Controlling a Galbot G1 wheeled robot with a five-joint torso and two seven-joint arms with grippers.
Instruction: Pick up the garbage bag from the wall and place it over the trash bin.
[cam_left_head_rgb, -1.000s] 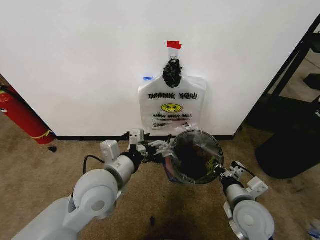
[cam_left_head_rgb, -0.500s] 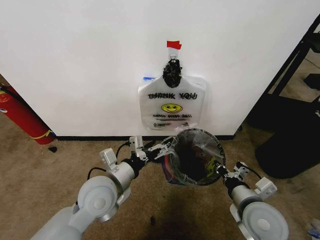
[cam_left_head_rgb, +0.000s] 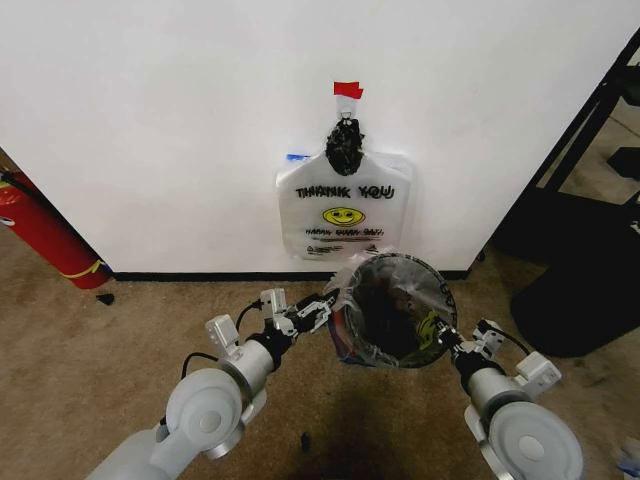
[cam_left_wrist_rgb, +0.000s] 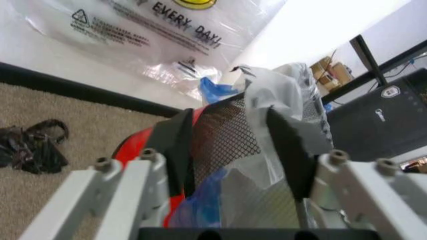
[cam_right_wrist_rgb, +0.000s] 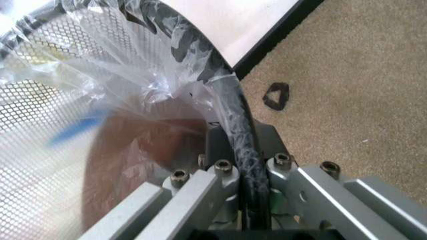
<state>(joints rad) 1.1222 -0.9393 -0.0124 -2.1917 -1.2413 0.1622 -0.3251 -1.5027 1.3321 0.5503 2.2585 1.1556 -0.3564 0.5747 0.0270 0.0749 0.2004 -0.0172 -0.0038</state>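
The bin (cam_left_head_rgb: 392, 312) sits at lower centre, the bag (cam_left_head_rgb: 352, 290) draped over its rim. Directly above hangs another bag (cam_left_head_rgb: 345, 210) (on the wall). An extinguisher (cam_left_head_rgb: 45, 238) leans at far left.

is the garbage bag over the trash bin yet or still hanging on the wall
Over the bin. The garbage bag lines the trash bin, its plastic folded over the rim. The left gripper and right gripper flank the bin. A like bag hangs on the wall.

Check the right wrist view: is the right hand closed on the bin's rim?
Yes, the right hand has its fingers pinched on either side of the trash bin rim, with the garbage bag plastic draped over it.
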